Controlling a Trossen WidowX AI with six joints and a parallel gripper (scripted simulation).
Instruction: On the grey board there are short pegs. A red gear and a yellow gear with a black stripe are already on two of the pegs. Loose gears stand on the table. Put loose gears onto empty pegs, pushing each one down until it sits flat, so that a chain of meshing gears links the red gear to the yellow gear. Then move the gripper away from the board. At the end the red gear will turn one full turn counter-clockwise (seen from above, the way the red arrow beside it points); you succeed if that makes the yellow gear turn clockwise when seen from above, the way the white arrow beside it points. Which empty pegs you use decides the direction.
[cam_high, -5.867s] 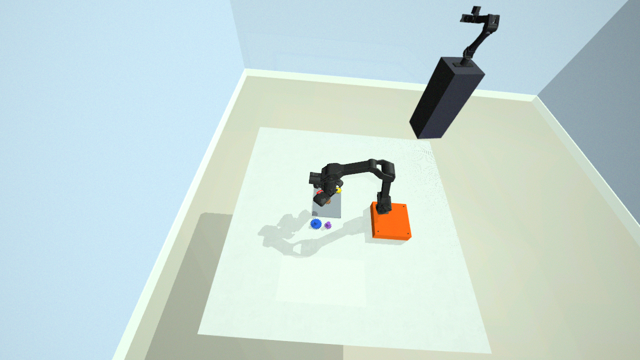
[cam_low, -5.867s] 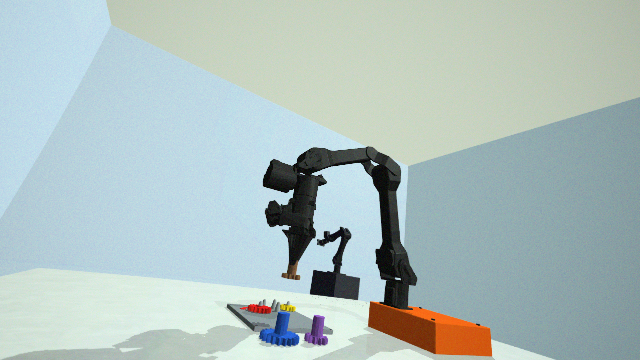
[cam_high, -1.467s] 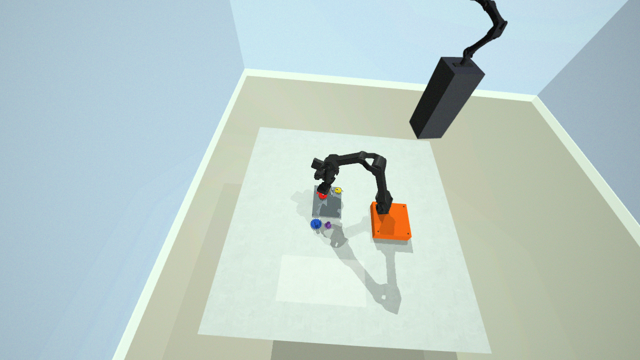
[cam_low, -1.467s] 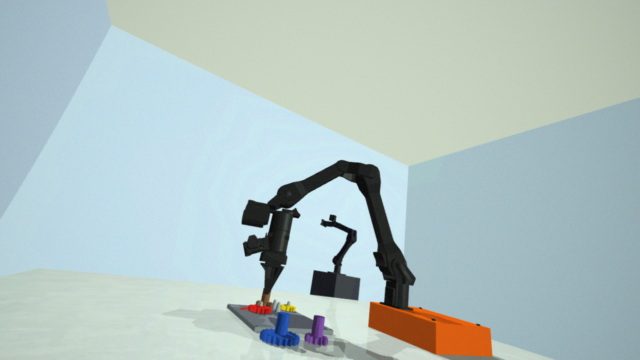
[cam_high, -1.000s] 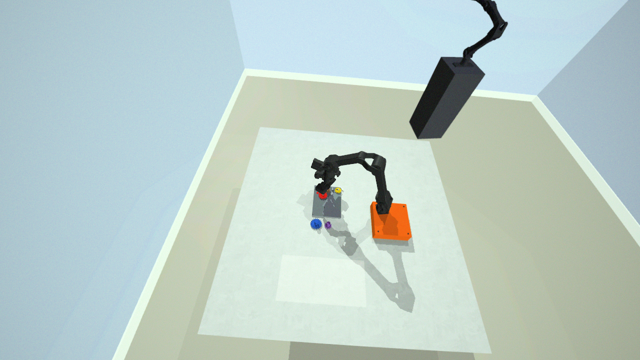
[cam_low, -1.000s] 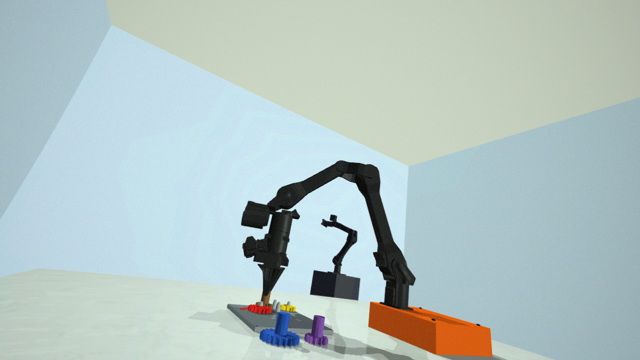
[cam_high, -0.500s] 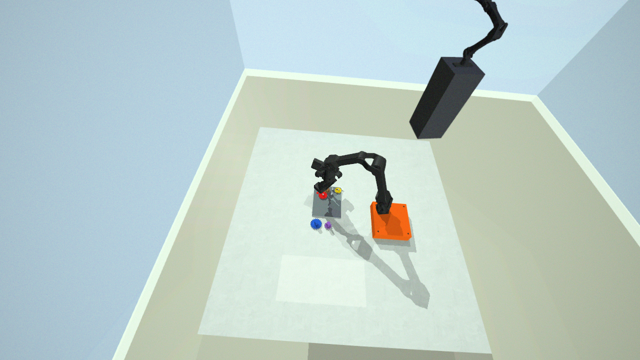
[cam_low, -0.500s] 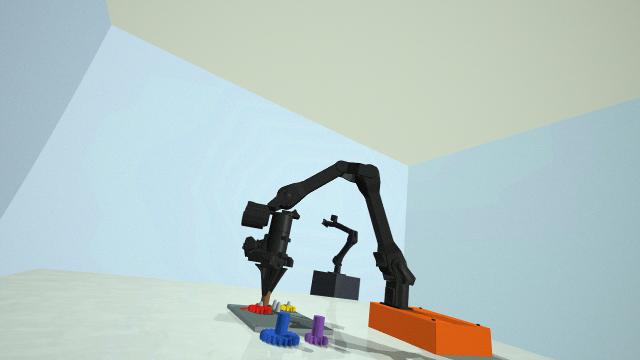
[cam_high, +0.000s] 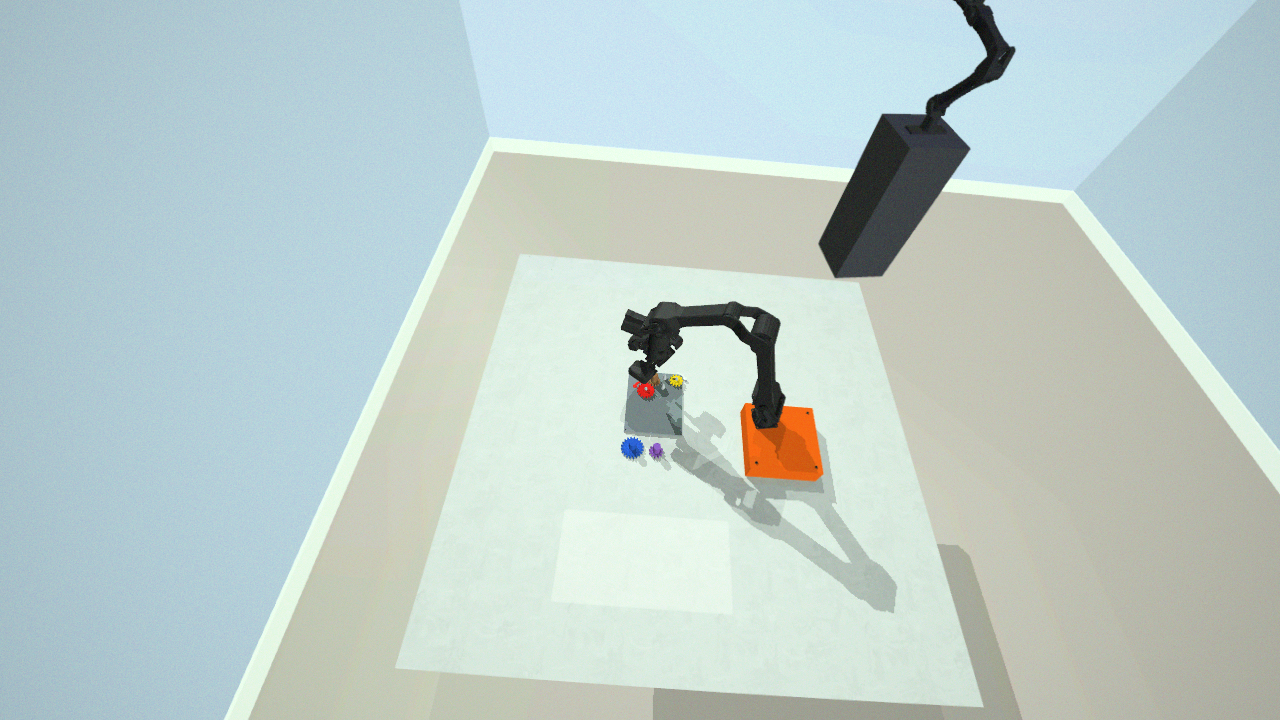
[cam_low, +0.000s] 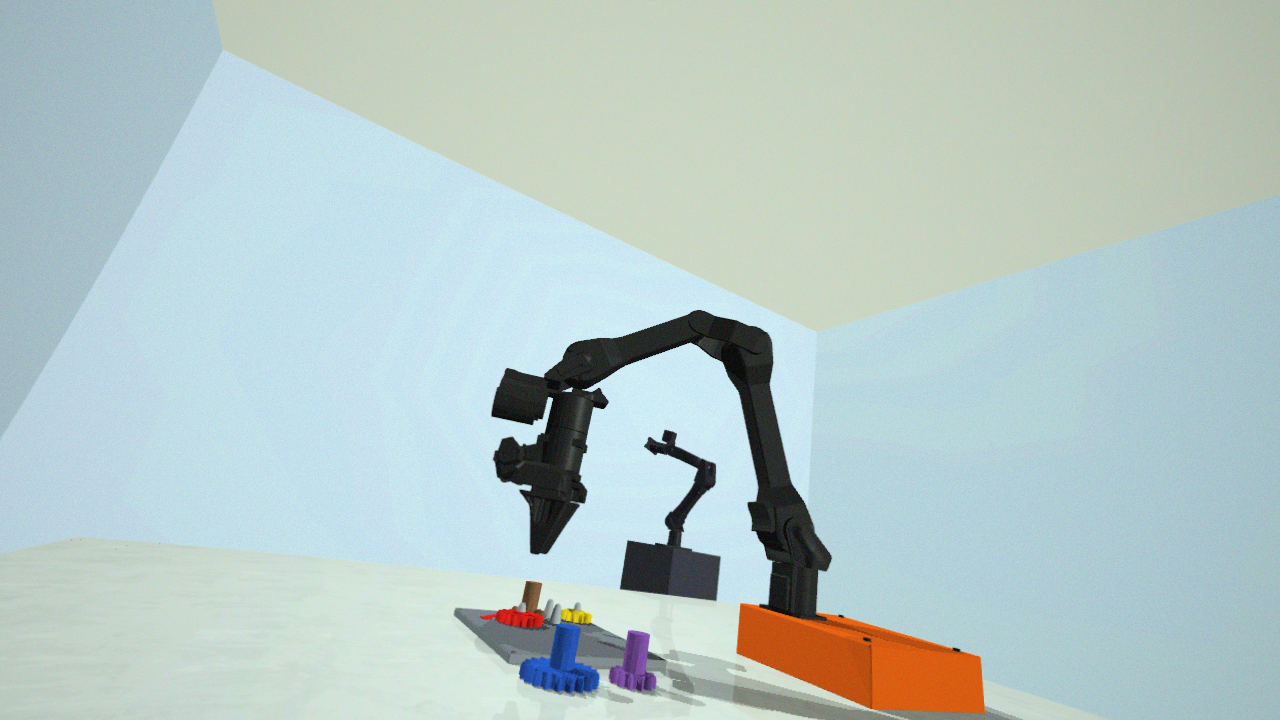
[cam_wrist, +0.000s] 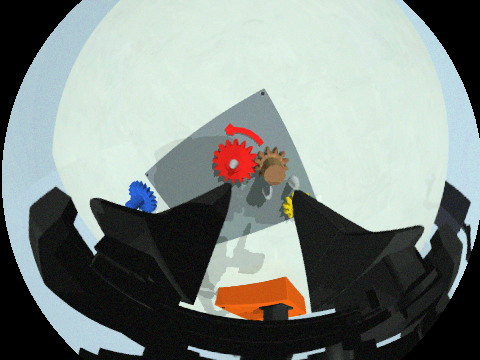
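Red gear (cam_high: 645, 391) (cam_low: 521, 619) (cam_wrist: 225, 157), one, on a peg of the one grey board (cam_high: 653, 416) (cam_low: 576, 658) (cam_wrist: 270, 115). Beside it, one curved red arrow (cam_wrist: 245, 134). Also on the board, one yellow gear (cam_high: 676, 382) (cam_low: 577, 617) (cam_wrist: 289, 206), partly behind a fingertip in the wrist view. Right next to the red gear, teeth against teeth as far as visible, one brown gear (cam_low: 532, 596) (cam_wrist: 273, 172), upright handle on top; impossible to tell whether fully flat. Between brown and yellow, two bare pegs (cam_low: 556, 614) (cam_wrist: 293, 182), close together.

Two more gears off the board, both on the desk (cam_high: 501, 537) (cam_low: 179, 626) (cam_wrist: 200, 50), near one edge of the board: one large blue gear (cam_high: 631, 447) (cam_low: 559, 674) (cam_wrist: 145, 197) and one small purple gear (cam_high: 656, 450) (cam_low: 635, 677), handles up. Five gears in all, three on the board.

Two fingers (cam_high: 640, 368) (cam_low: 554, 523), parted and gripping nothing, above the brown handle and clear of it. One orange base (cam_high: 760, 461) (cam_low: 921, 680) (cam_wrist: 250, 297) under the arm, well apart from the board.
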